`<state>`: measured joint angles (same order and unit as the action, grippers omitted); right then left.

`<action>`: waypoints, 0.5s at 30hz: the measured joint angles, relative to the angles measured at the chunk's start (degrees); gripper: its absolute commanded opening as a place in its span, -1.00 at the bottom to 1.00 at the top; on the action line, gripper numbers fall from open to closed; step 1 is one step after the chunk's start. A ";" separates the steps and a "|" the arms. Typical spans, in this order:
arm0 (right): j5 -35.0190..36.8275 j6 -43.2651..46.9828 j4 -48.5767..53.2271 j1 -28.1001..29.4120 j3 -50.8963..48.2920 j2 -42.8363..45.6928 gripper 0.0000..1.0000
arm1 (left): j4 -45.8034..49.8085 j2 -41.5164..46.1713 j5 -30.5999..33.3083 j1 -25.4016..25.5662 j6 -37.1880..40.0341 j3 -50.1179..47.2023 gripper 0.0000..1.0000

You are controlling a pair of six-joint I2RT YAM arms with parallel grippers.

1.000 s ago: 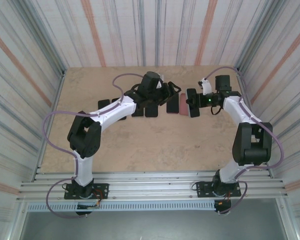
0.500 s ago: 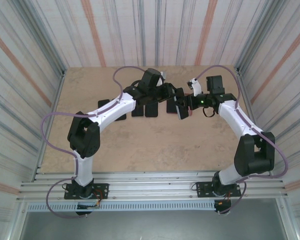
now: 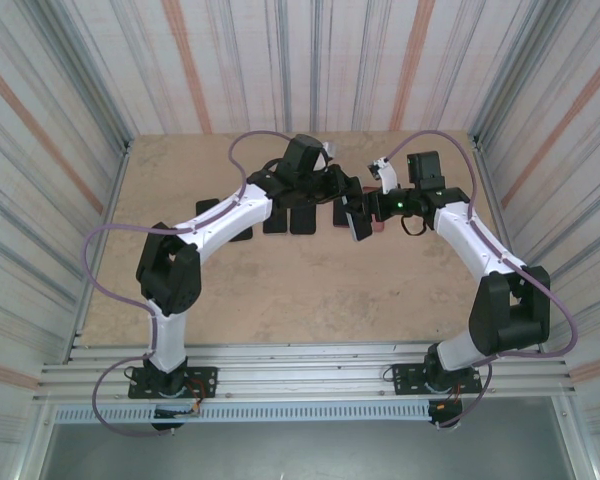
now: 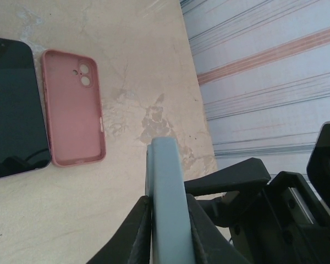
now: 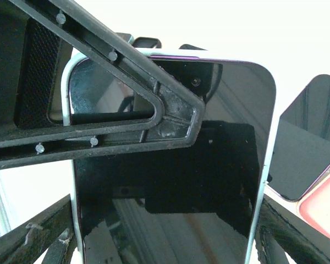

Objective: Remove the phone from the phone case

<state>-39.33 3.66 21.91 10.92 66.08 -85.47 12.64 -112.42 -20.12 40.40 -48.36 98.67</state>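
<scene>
Pinching cased phone (image 4: 165, 176) edge-on, left end effector (image 4: 168, 231), right wrist view adding dark screen (image 5: 176, 181), right end effector (image 5: 165, 236) clasping sides

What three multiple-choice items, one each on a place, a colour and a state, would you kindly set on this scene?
1. Where does the empty pink case lie?
A. flat on the table, beside a dark phone
B. standing on its edge
C. on top of the dark phone

2. What colour is the edge of the cased phone between the left gripper fingers?
A. red
B. grey
C. yellow

3. How is the left gripper?
A. wide open above the table
B. shut on the pink case
C. shut on the cased phone

Answers:
1 A, since the left wrist view shows it lying inside-up next to the phone.
2 B, since the upright edge is plain grey.
3 C, since both fingers press its two faces.
</scene>
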 measured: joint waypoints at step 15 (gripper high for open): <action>0.17 -1.75 -4.15 -0.07 -2.95 2.14 0.66 | -0.39 -0.09 -2.95 -1.62 -2.29 -0.24 -0.83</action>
<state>-39.16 1.91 17.76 10.85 63.13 -83.33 12.25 -112.51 -23.07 38.79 -50.65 98.43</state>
